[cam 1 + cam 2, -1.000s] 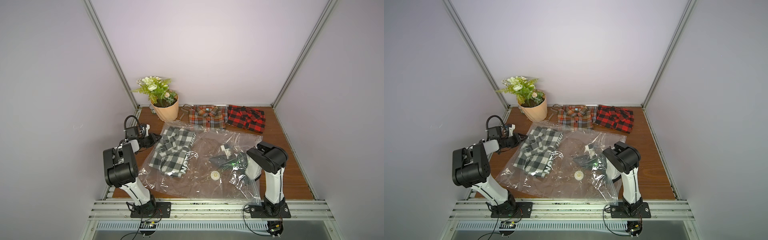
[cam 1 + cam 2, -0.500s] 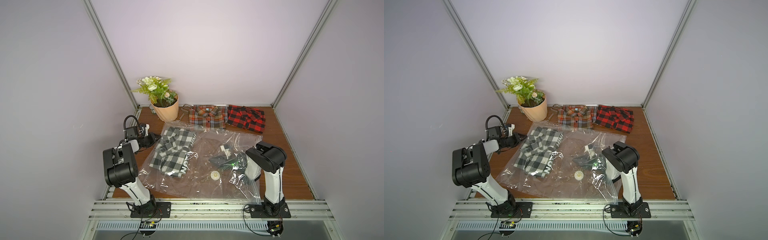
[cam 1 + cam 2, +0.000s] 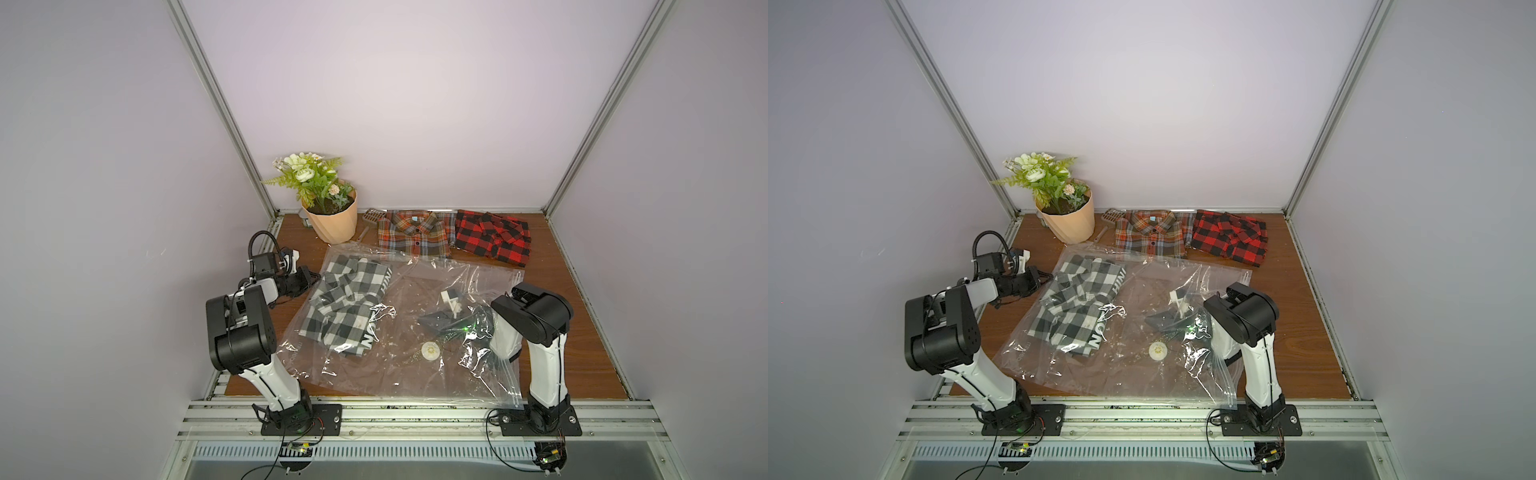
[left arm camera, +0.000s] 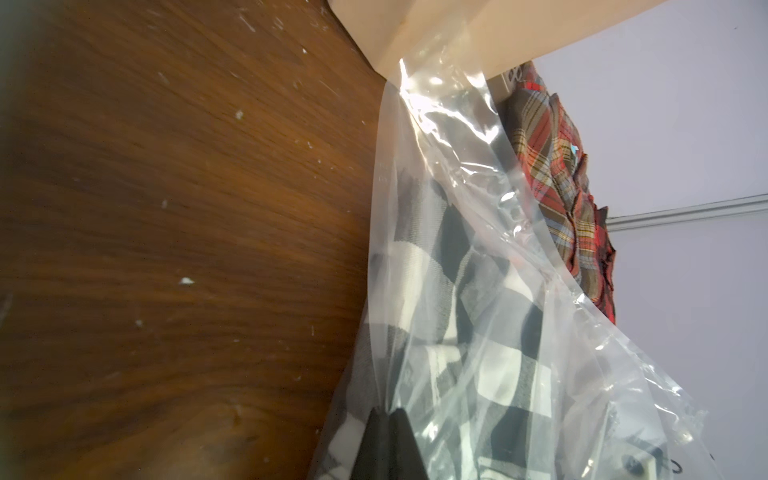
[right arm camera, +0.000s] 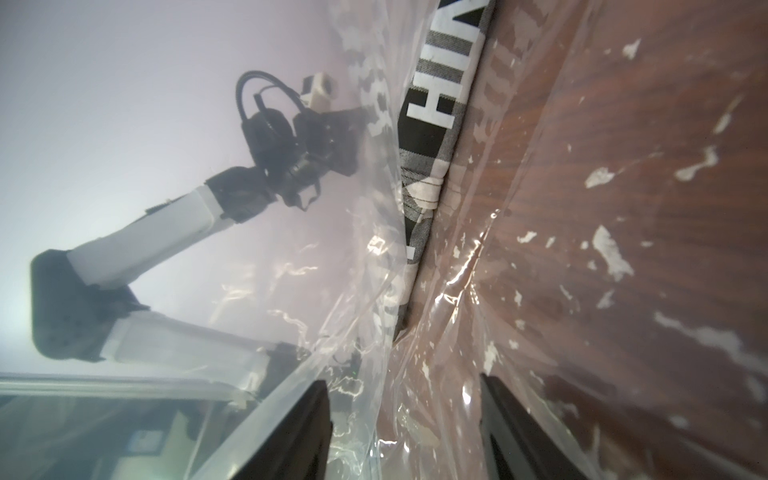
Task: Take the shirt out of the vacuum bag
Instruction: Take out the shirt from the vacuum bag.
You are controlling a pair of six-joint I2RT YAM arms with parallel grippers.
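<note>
The clear vacuum bag (image 3: 407, 370) (image 3: 1133, 376) lies flat on the wooden table, its white valve (image 3: 430, 351) facing up. A black-and-white checked shirt (image 3: 347, 303) (image 3: 1079, 303) sits inside the bag's left end. My left gripper (image 3: 313, 279) (image 3: 1045, 277) is at the bag's left edge. In the left wrist view it (image 4: 388, 415) is shut on the plastic, with the shirt (image 4: 478, 332) just behind the film. My right gripper (image 3: 424, 321) (image 5: 405, 415) reaches in under the bag's top sheet from the right. It is open, with loose film between its fingers.
A potted plant (image 3: 332, 220) stands at the back left, close to the bag's far corner. An orange plaid shirt (image 3: 415, 232) and a red plaid shirt (image 3: 494, 239) lie folded along the back wall. A small grey tool (image 3: 372, 216) lies beside the pot. Walls close in three sides.
My left gripper has shut on the bag's left edge. The right arm and the bag have hardly moved.
</note>
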